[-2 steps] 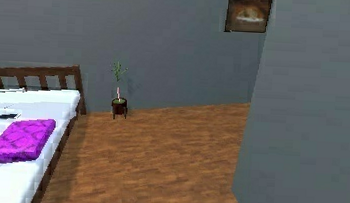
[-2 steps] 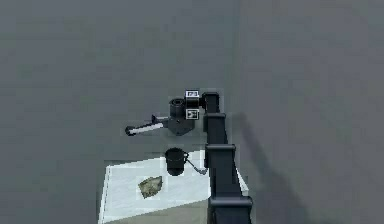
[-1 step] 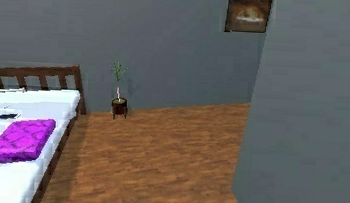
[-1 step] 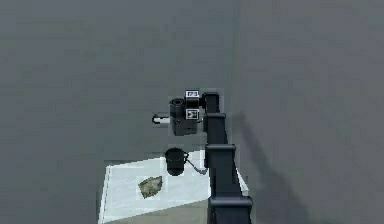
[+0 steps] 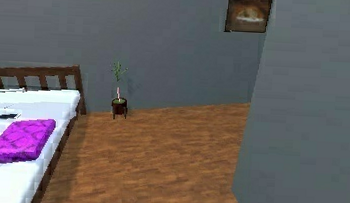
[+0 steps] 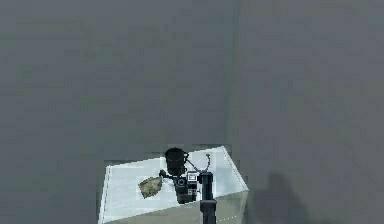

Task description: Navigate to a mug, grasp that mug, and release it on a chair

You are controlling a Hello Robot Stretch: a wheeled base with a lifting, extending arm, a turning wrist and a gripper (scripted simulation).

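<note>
We see the dark mug (image 6: 176, 158) standing on the pale tabletop (image 6: 120, 195), near the grey wall corner. The hand (image 6: 183, 186) sits close by it at the arm's (image 6: 207, 202) end; we cannot tell whether it grasps anything. Ahead are a bed (image 5: 57, 108) with a purple cushion (image 5: 19, 139), and a potted plant (image 5: 118, 95).

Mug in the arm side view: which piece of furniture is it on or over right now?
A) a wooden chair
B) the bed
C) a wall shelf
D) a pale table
D: the dark mug shows against the top of the pale table, with the end effector right by it. I cannot tell whether the mug is held.
</note>
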